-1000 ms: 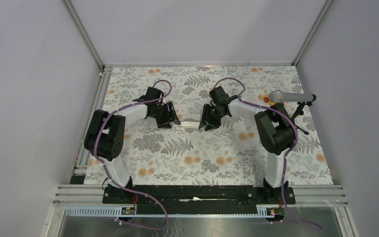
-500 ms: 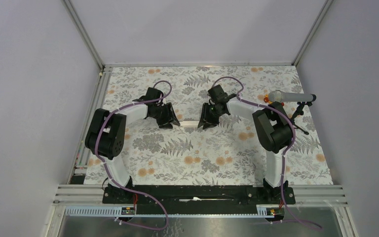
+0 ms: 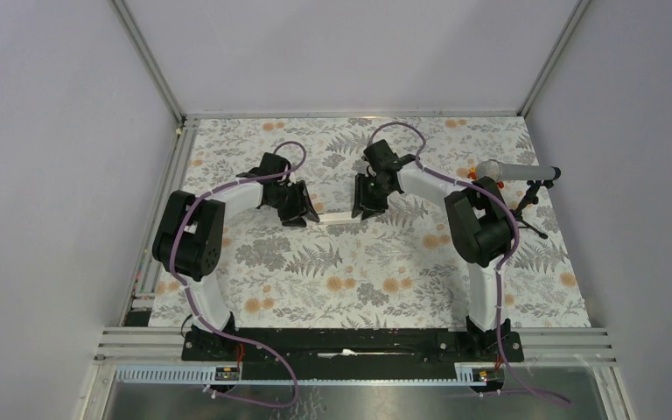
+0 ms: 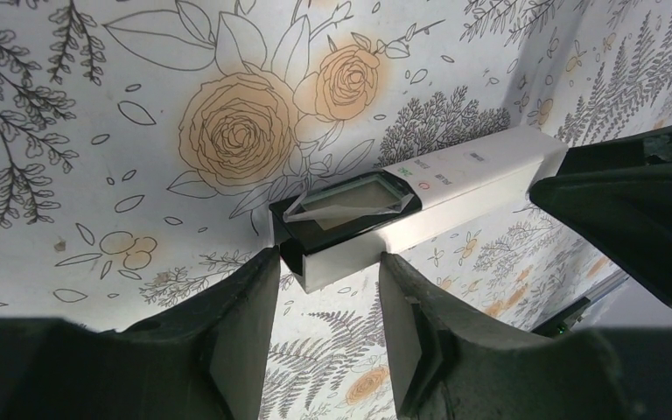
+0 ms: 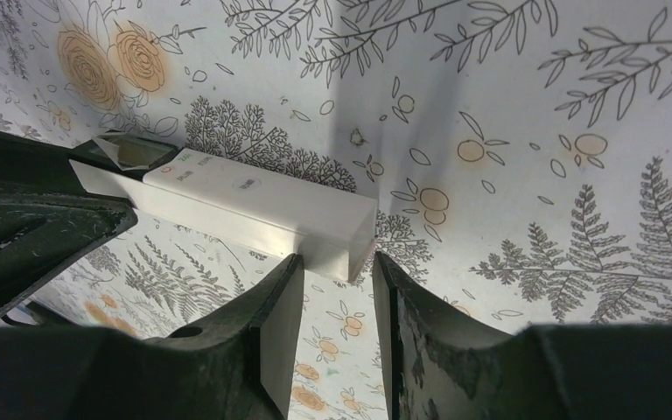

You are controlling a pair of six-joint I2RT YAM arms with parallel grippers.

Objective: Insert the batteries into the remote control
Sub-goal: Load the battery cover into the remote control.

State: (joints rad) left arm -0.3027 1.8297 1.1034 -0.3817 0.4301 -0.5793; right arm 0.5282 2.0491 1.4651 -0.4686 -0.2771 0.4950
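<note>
Both arms reach in toward the middle of the flowered desk (image 3: 359,280), tips facing each other.

Remote control (image 3: 337,215): spans the gap between the two arms, lying level and lengthwise from one to the other. The wrist views show desk pattern and shadow beneath it, so it looks lifted clear of the surface.

Left fingers (image 3: 306,212): clenched on the remote's dark grey end. In the left wrist view the two pads (image 4: 258,289) press against the end face and the near long side of the remote control (image 4: 437,197), just behind a glossy dark panel with a clear film lifting at its corner.

Right fingers (image 3: 364,206): grasping the white end. In the right wrist view the pads (image 5: 284,289) pinch the square end of the remote control (image 5: 254,206).

Microphone (image 3: 500,169) on its stand: far right of the desk, well apart from the remote.
</note>
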